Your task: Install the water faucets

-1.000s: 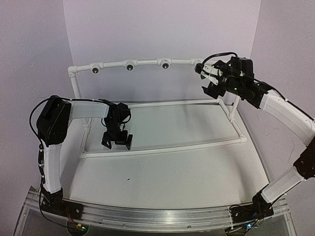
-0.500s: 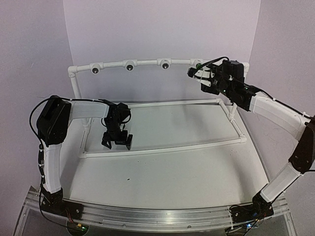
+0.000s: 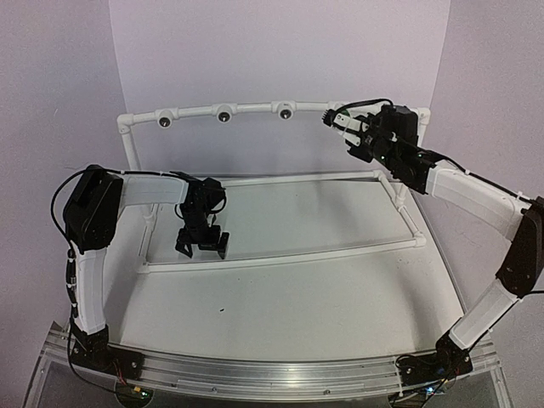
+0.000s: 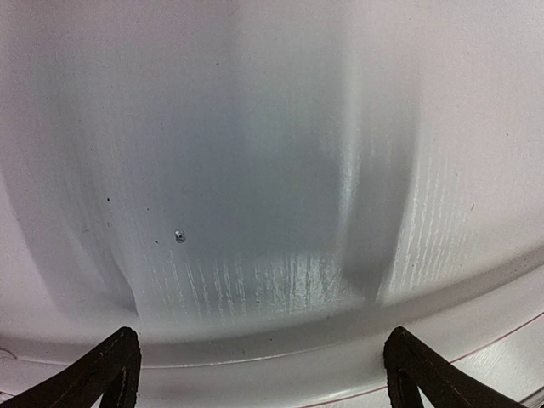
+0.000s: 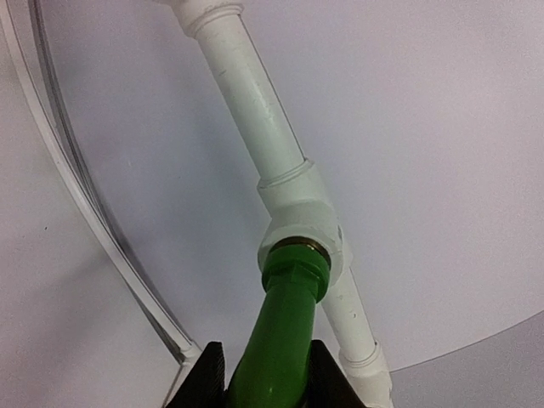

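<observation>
Now that the right gripper (image 5: 268,376) has moved in on the tee fitting (image 5: 302,208) and snapped its jaws from wide apart to pinching the green faucet (image 5: 285,319), the faucet's end sits right in that tee's mouth, so I'd guess it's screwing-in time. The faucet's glossy plastic with a metal ring at the joint, while the tee's chunky matte white with round collars. The left gripper (image 4: 268,367) hasn't budged, with its jaws spread, well below-left of the tee over the table (image 4: 255,170).
</observation>
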You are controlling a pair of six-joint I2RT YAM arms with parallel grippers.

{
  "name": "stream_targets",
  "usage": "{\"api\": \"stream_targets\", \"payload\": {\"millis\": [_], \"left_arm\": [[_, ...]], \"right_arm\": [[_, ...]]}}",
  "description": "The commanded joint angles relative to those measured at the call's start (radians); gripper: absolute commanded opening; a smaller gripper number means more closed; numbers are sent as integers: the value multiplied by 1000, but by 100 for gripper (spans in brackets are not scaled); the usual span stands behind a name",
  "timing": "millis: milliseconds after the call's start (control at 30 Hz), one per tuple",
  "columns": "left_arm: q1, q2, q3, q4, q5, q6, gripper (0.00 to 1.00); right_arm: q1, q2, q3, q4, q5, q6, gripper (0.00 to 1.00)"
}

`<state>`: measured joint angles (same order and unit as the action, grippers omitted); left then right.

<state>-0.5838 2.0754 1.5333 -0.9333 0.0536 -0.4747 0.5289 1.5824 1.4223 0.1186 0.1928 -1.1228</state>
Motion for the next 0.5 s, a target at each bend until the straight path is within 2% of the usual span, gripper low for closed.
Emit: {"api": "stream_targets", "payload": {"millis": [0, 233, 467], "left_arm": [[-5, -12, 8, -9, 6, -8, 99], [-5, -9, 7, -13, 9, -8, 99], [-5, -5, 14, -23, 6, -1, 99]], "right_arm": [[5, 8, 0, -17, -12, 232, 25], [4, 3, 9, -70, -82, 558, 20], [3, -6, 11, -75, -210, 952, 15]]}}
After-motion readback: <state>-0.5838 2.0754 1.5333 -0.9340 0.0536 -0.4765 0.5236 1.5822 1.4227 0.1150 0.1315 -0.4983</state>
